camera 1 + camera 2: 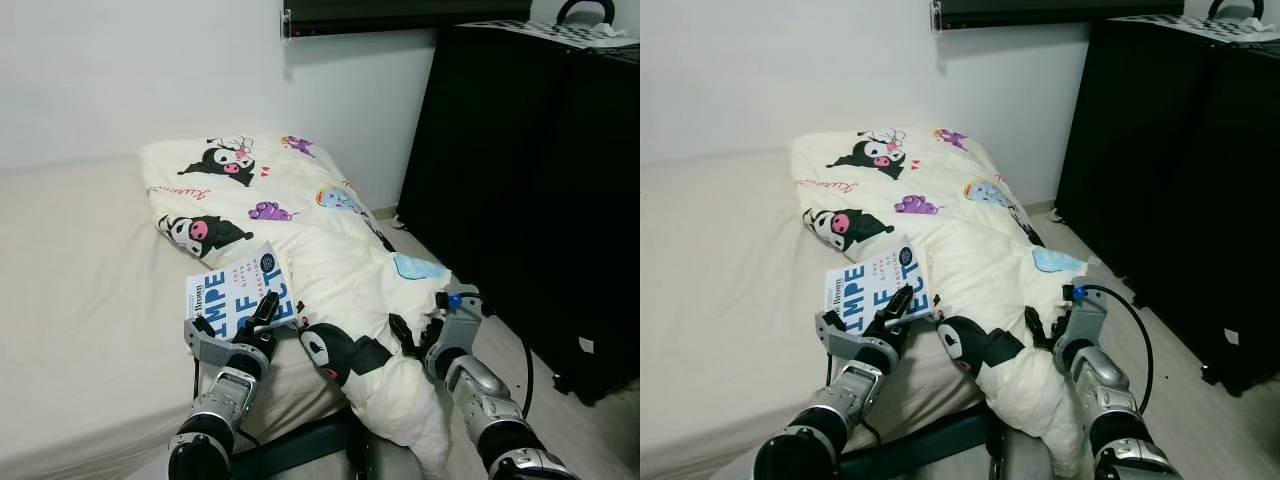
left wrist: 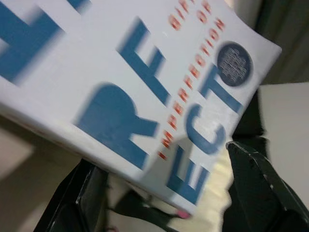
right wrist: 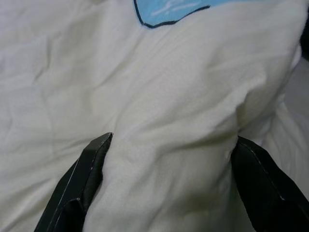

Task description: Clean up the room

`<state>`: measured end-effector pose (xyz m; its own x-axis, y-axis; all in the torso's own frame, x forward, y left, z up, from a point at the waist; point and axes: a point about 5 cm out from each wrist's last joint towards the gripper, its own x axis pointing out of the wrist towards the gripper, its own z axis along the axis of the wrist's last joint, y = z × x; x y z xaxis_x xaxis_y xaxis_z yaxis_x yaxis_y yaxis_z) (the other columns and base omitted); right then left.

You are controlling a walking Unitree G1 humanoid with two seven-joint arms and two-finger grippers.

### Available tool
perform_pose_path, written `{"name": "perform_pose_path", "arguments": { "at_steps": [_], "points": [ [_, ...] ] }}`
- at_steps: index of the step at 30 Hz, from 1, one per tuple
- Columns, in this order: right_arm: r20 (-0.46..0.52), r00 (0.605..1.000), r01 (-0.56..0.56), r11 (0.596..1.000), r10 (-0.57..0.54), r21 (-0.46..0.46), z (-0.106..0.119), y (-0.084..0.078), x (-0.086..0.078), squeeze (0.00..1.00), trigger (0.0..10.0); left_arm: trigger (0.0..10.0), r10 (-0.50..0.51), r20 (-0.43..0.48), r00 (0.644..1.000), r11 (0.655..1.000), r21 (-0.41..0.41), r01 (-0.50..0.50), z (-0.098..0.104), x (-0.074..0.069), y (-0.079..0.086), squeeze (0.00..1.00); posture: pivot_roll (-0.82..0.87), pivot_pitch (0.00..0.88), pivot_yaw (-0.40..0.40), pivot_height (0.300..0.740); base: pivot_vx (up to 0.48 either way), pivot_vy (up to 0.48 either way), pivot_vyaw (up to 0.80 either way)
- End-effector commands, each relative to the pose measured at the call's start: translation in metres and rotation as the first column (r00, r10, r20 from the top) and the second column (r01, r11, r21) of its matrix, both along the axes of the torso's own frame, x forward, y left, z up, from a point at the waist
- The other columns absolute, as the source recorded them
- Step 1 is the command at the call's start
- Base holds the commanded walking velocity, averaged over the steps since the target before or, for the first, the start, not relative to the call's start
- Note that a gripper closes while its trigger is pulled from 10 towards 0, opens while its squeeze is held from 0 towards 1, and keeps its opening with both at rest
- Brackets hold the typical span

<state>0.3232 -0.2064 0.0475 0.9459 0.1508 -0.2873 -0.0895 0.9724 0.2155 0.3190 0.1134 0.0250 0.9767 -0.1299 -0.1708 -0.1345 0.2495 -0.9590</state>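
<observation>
The left gripper (image 1: 262, 312), at the lower centre of the frame, is clamped on one book (image 1: 240, 290), a white book with blue lettering held over the edge of the bed (image 1: 80, 300). The right gripper (image 1: 418, 335), at the lower right, is seen with its fingers (image 3: 91, 169) spread wide and pressed into a fold of one cream duvet (image 1: 340, 250). The duvet, printed with cartoon figures, is draped from the bed's middle down over its edge. One black cabinet (image 1: 540, 170) is seen at the right.
</observation>
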Motion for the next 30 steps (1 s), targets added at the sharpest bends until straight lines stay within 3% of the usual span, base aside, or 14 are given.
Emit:
{"name": "perform_pose_path", "arguments": {
  "at_steps": [1,4,5,8,14,21,25,26,28,29,30],
  "points": [
    [0.006,1.0,0.016,1.0,-0.016,0.025,0.0,-0.003,-0.002,0.0,10.0,10.0,0.016,-0.049,0.999,0.999,0.041,-0.014,-0.003,-0.001,-0.002,0.0,-0.17,0.0,-0.074,0.468,0.0,0.0,0.0],
    [0.009,1.0,0.015,1.0,-0.015,0.024,0.001,-0.003,-0.002,0.0,10.0,10.0,0.025,-0.055,0.998,0.999,0.045,-0.022,-0.003,0.0,-0.002,0.0,-0.17,0.0,-0.078,0.468,0.0,0.0,0.0],
    [0.013,1.0,0.013,1.0,-0.014,0.022,0.002,-0.004,-0.002,0.0,10.0,0.0,0.041,-0.065,0.997,0.998,0.043,-0.039,-0.002,0.001,0.0,0.0,-0.17,0.0,-0.078,0.468,0.0,0.0,0.0],
    [0.013,1.0,0.013,1.0,-0.014,0.022,0.002,-0.004,-0.002,0.0,10.0,0.0,0.041,-0.065,0.997,0.998,0.043,-0.039,-0.002,0.001,0.0,0.0,-0.17,0.0,-0.078,0.468,0.0,0.0,0.0],
    [0.087,0.994,0.055,0.997,-0.059,0.044,0.018,-0.019,0.0,0.0,10.0,0.0,0.106,-0.024,0.994,0.994,0.043,-0.104,0.015,0.016,0.014,0.0,-0.19,0.0,-0.068,0.468,0.0,0.0,0.0],
    [0.111,0.985,0.119,0.984,-0.135,0.134,0.026,-0.035,-0.001,0.0,10.0,0.0,0.137,0.0,0.991,0.99,0.039,-0.137,0.022,0.021,0.022,0.0,-0.19,0.0,-0.067,0.468,0.0,0.0,0.0],
    [0.098,0.974,0.176,0.957,-0.203,0.231,0.025,-0.045,-0.004,0.0,10.0,0.0,0.141,0.066,0.988,0.988,0.049,-0.144,0.034,0.029,0.026,0.0,-0.18,0.0,-0.064,0.468,0.0,0.0,0.0],
    [0.094,0.967,0.2,0.937,-0.235,0.288,0.024,-0.05,-0.005,0.0,10.0,0.0,0.135,0.129,0.983,0.988,0.064,-0.144,0.045,0.035,0.028,0.0,-0.17,0.0,-0.063,0.468,0.0,0.0,0.0],
    [0.094,0.967,0.2,0.937,-0.235,0.288,0.024,-0.05,-0.005,0.0,10.0,0.0,0.135,0.129,0.983,0.988,0.064,-0.144,0.045,0.035,0.028,0.0,-0.17,0.0,-0.063,0.468,0.0,0.0,0.0],
    [0.096,0.962,0.209,0.912,-0.257,0.352,0.025,-0.053,-0.007,0.0,10.0,0.0,0.13,0.223,0.966,0.984,0.093,-0.154,0.063,0.043,0.034,0.0,-0.16,0.0,-0.058,0.468,0.0,0.0,0.0],
    [0.096,0.962,0.209,0.912,-0.257,0.352,0.025,-0.053,-0.007,0.0,10.0,0.0,0.13,0.223,0.966,0.984,0.093,-0.154,0.063,0.043,0.034,0.0,-0.16,0.0,-0.058,0.468,0.0,0.0,0.0]
  ]
}}
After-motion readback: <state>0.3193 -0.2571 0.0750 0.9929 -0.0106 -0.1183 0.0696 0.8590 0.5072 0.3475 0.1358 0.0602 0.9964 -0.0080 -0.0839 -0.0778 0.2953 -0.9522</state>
